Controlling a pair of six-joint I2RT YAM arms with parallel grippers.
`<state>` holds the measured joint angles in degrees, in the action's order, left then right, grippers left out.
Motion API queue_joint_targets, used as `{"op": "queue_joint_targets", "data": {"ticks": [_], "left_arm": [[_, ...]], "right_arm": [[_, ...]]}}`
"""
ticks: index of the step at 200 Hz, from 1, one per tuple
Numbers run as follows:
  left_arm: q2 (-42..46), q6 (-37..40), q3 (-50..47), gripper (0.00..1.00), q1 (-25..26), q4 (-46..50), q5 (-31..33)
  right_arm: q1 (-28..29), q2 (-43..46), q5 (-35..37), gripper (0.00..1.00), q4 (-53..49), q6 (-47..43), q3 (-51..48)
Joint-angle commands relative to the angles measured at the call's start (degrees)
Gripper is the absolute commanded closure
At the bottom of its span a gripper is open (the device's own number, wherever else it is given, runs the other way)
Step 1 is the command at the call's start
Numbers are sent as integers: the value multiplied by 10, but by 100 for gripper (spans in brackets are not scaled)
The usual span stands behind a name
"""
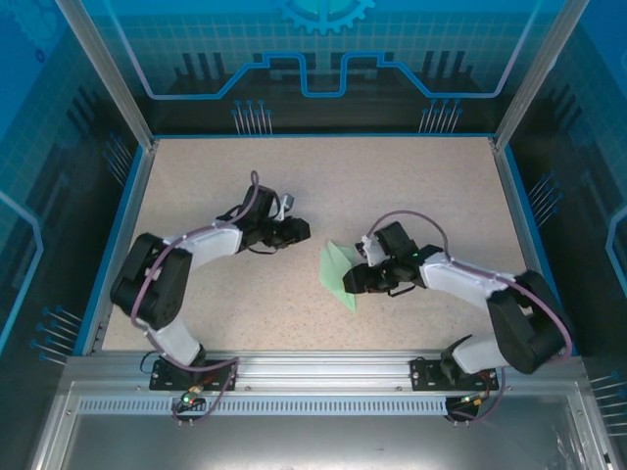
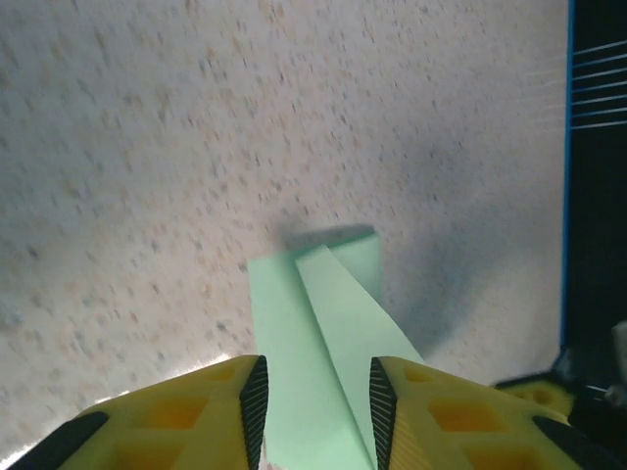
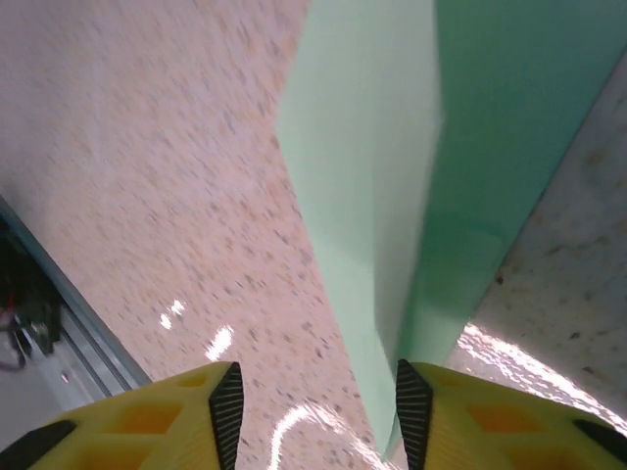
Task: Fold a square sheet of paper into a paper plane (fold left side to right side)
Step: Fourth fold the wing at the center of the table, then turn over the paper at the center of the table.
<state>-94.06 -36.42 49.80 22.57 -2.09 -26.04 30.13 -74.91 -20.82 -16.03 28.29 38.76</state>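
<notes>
The pale green square sheet of paper (image 1: 338,272) lies mid-table, folded into a narrow shape that points toward the near edge. My left gripper (image 1: 302,230) is just up and left of it, a little apart in the top view. Its wrist view has the paper (image 2: 323,333) lying flat on the table beyond the fingers of the left gripper (image 2: 313,392), with overlapping diagonal flaps and no pad pressing it. My right gripper (image 1: 355,279) sits at the paper's right edge. In its wrist view the right gripper (image 3: 313,401) is open, and a raised fold of the paper (image 3: 392,176) rises by the right-hand finger.
The speckled beige table (image 1: 392,186) has a blue rim (image 2: 566,196) and a metal frame around it. A metal rail (image 1: 313,367) runs along the near edge, where both arm bases are bolted. Bare tabletop spreads behind and to both sides of the paper.
</notes>
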Motion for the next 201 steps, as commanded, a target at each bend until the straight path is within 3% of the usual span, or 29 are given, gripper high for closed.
{"op": "queue_joint_targets", "data": {"ticks": [1,29,77,201], "left_arm": [[7,-54,-34,62,39,-45,-25],[-14,-68,-30,60,77,-60,-21],[-85,-75,15,61,103,-54,-20],[-187,-77,113,61,122,-29,-29]], "right_arm": [[-10,50,81,33,-23,3,-5],[-22,109,98,26,-28,13,-28],[-45,169,97,24,-43,18,-59],[-114,219,35,21,-67,-1,-91]]}}
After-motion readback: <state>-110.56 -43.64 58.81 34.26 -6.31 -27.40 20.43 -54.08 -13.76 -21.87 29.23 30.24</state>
